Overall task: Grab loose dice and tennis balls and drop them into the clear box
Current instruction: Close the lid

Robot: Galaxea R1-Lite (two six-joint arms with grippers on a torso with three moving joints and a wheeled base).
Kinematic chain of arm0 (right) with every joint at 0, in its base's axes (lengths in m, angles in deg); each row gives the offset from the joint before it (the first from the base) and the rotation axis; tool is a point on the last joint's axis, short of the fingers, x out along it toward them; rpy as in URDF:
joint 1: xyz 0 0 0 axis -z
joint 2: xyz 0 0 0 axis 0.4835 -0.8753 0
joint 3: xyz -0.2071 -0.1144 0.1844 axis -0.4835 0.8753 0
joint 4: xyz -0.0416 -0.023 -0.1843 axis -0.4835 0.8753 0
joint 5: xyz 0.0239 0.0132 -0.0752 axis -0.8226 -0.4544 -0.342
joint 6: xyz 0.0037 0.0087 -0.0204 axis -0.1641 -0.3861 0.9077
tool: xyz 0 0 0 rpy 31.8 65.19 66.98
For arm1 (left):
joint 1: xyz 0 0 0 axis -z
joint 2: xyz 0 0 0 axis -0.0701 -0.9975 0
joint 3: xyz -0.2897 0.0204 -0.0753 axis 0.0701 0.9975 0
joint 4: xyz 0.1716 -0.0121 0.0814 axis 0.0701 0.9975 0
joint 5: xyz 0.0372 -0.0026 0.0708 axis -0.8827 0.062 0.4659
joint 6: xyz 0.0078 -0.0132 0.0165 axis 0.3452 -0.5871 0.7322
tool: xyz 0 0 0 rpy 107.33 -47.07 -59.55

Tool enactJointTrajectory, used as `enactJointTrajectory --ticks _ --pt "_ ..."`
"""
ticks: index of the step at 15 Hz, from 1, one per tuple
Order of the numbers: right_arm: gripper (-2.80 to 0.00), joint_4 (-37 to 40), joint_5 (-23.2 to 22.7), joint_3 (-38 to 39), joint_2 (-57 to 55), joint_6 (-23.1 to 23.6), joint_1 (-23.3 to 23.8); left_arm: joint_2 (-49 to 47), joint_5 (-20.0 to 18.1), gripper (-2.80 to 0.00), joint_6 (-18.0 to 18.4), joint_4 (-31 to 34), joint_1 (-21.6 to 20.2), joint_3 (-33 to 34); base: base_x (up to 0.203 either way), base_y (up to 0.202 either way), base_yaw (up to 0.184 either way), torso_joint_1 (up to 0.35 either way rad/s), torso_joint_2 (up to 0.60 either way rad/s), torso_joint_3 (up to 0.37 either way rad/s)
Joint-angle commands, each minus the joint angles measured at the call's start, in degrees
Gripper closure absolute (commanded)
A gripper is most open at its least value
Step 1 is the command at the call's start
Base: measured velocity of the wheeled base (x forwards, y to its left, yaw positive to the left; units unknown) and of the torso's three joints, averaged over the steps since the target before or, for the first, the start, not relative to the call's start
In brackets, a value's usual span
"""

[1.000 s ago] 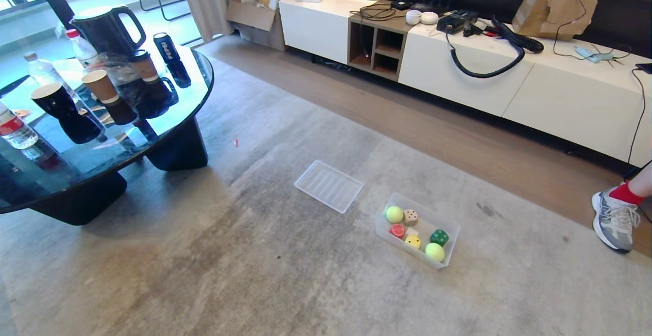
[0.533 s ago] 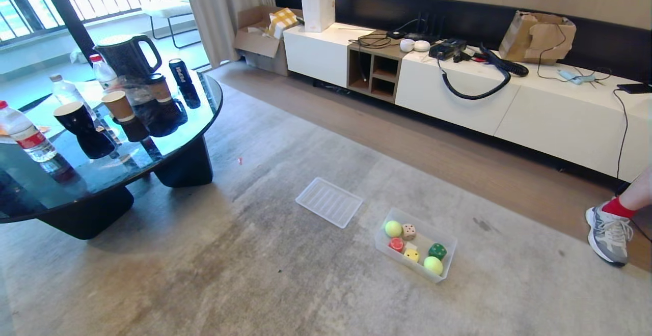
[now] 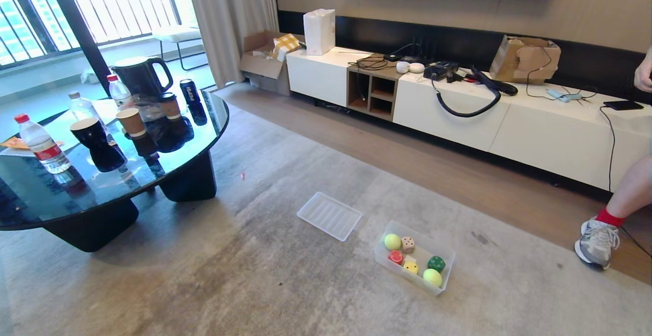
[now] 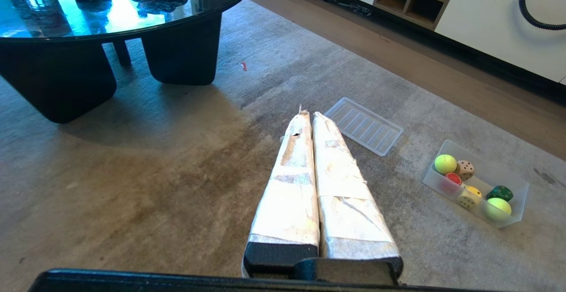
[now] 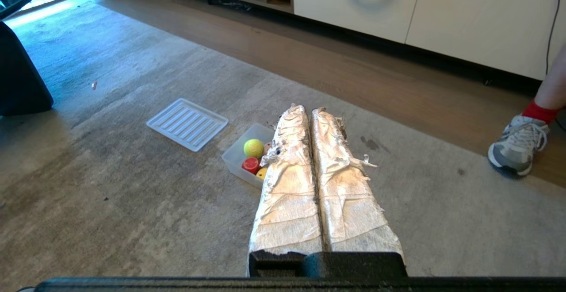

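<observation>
Grey rug [image 3: 254,275], wood floor [image 3: 458,173], black glass table [image 3: 30,208], white cabinet [image 3: 550,132], balcony window [image 3: 102,5]

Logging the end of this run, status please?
Left gripper shut, empty. Right gripper shut, empty. Dice and tennis balls all in clear box. Nothing in the way.

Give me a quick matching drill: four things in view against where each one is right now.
1. green die
2. ribbed tray
3. kettle
4. grey sneaker

a. on the glass table
b. in the clear box
c. wood floor, at the rug's edge
d. flat on the rug, beside the box

Pairs: 1-b, 2-d, 3-a, 4-c
</observation>
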Motion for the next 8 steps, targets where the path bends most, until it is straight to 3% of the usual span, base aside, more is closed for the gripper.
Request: enactJointTrajectory --ticks 1,8 --pt "0.0 -0.08 -0.02 1.41 0.01 0.01 0.0 0.0 0.16 0.0 -0.04 0.0 0.0 0.0 0.0 0.0 0.0 0.002 0.0 0.032" --pt "0.0 0.01 -0.02 1.41 0.01 0.18 -0.01 0.0 -0.11 0.0 0.93 0.0 0.0 0.0 0.0 0.0 0.0 0.0 0.0 0.004"
